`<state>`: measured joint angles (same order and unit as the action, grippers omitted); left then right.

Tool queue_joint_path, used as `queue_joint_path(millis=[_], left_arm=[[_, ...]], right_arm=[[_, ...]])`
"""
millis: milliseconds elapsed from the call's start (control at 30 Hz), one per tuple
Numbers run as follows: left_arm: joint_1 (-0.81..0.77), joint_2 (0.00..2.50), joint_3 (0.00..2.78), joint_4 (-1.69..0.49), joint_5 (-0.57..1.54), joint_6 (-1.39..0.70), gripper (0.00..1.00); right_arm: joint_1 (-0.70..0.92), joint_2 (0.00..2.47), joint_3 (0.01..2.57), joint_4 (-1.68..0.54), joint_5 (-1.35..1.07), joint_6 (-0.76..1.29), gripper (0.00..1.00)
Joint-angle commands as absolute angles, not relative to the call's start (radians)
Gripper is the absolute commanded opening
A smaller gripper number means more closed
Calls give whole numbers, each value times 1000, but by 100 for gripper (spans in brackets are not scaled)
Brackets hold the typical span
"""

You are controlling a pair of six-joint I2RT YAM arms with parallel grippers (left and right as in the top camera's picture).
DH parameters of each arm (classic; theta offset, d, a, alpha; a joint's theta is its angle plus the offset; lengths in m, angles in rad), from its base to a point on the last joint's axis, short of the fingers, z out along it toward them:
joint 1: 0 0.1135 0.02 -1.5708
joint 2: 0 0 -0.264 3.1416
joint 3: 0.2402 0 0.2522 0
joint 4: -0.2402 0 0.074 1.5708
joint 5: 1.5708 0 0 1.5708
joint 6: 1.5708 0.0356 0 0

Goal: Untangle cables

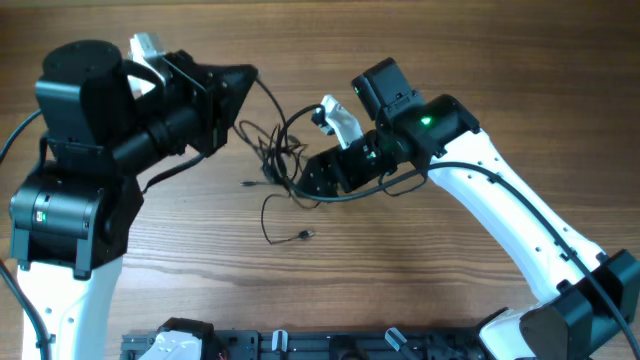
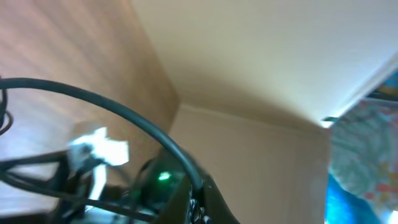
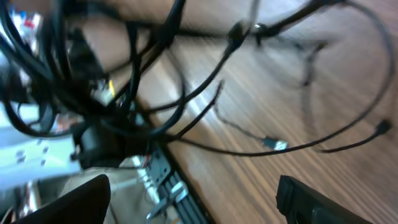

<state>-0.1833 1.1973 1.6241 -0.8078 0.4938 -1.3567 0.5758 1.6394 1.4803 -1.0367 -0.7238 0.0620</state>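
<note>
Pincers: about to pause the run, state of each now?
Left pincer: closed, apparently on a thin black flexible cable.
Right pincer: open, holding nothing.

We look down on a wooden table (image 1: 400,270) with brown grain. Near its middle, thin black cables (image 1: 278,150) bunch in a loose knot. One strand curls out and lies flat, ending in a small plug (image 1: 306,235). A black rail (image 1: 300,345) lines the near edge.

The left arm (image 1: 75,150) stands left of the cables (image 1: 280,150), with the left tool (image 1: 243,80) closed on one strand at their upper left. The right arm (image 1: 500,200) reaches in from their right; the right tool (image 1: 305,183) is low against them, fingers (image 3: 311,199) spread wide.
</note>
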Motion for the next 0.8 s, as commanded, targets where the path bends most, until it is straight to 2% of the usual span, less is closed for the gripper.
queue_joint_path(millis=[0,200,400,567,767], left_arm=[[-183,1195,1631,-726,477,-1405,4],[-183,1195,1631,-690,478,-1547,4],[-183,1195,1631,-679,508,-1636,4],[-183,1191,1631,-616,533,-1636,4],[-183,1184,1631,-585,533,-1670,4]], right_arm=[[599,1651,1477,-1044,-802,-30,87],[636,1652,1477,-1008,-756,-47,87],[677,1652,1477,-931,-493,61,88],[681,1652,1477,-908,-312,63,87],[682,1652,1477,-868,-289,56,88]])
